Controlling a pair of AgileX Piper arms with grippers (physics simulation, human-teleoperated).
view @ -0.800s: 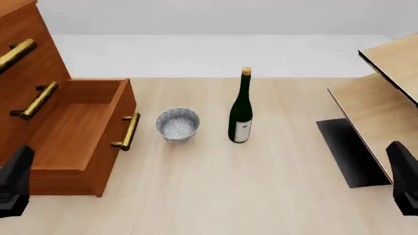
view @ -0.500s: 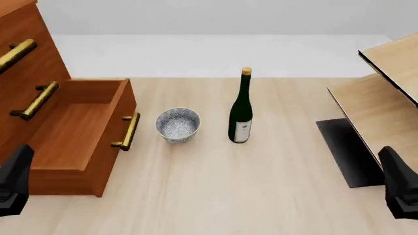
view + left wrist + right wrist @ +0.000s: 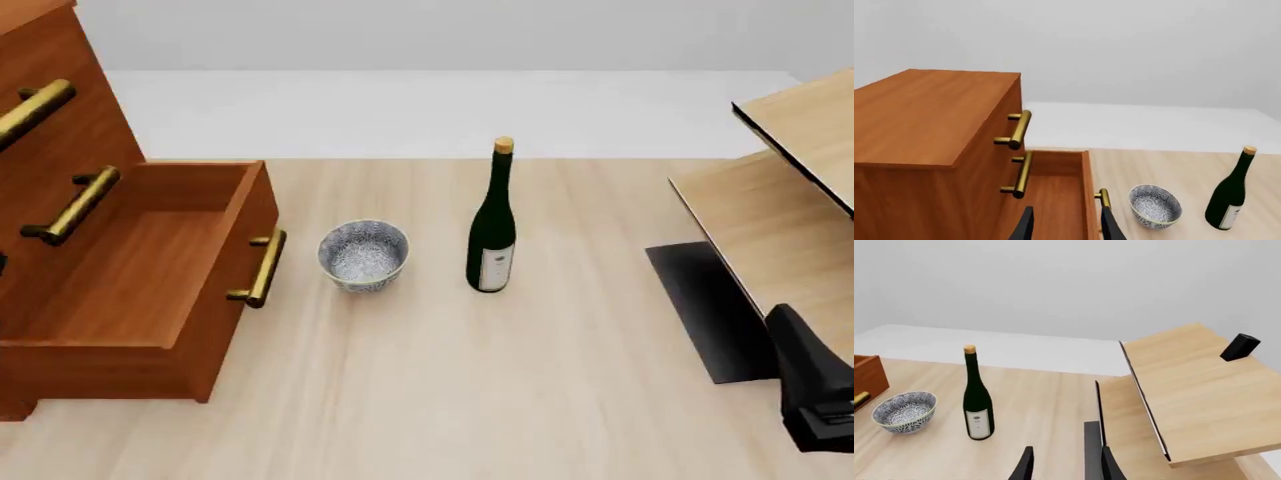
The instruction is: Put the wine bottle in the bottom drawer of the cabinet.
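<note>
left gripper (image 3: 1064, 225) parted, empty | right gripper (image 3: 1064, 465) parted (low, front edge) | wine bottle (image 3: 493, 222) upright

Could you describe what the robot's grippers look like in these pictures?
Both are plain black. The left gripper and right gripper each show two slim, tapered fingers. From the front, the right arm is a blocky black shape. No cables or markings are visible.

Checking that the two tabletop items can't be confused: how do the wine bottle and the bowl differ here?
The wine bottle is tall, slim and dark green with a gold cap and white label; the bowl is low, wide and grey-speckled. The bottle is closed at its top; the bowl sits open-mouthed, and it stands nearer the open bottom drawer. Both rest upright on the table, apart from each other and untouched by either gripper.
</note>
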